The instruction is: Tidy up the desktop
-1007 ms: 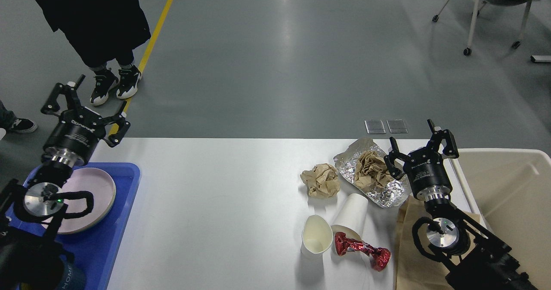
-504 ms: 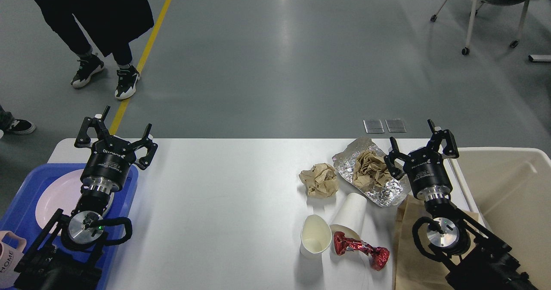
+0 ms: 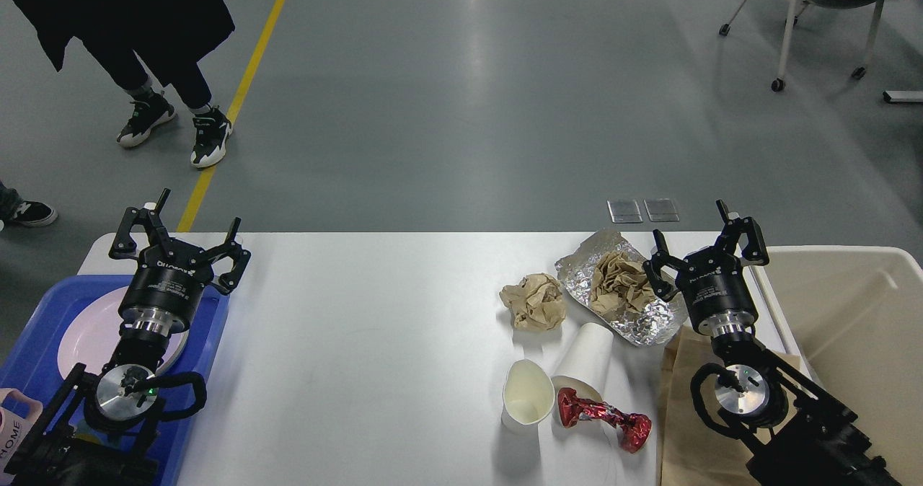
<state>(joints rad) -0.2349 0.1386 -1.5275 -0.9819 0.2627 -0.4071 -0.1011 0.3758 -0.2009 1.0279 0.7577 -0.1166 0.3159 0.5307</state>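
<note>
The white desktop [image 3: 375,327] carries litter on its right half: a crumpled brown paper ball [image 3: 534,301], a foil sheet [image 3: 652,319] with crumpled brown paper [image 3: 617,285] on it, two white paper cups, one standing [image 3: 527,401] and one lying [image 3: 588,356], a red foil wrapper [image 3: 604,416] and a brown paper bag [image 3: 685,414]. My right gripper [image 3: 703,233] is open and empty, just right of the foil. My left gripper [image 3: 180,230] is open and empty above the far edge of the blue tray [image 3: 32,349].
The blue tray at the left holds a pink plate [image 3: 86,334] and a pink mug [image 3: 11,435]. A beige bin [image 3: 851,327] stands at the table's right end. A person [image 3: 144,32] stands beyond the far left corner; a chair [image 3: 822,10] is far right.
My left arm moved a little right and lowered over the tray's edge. The person stepped left. The right arm has not moved.
</note>
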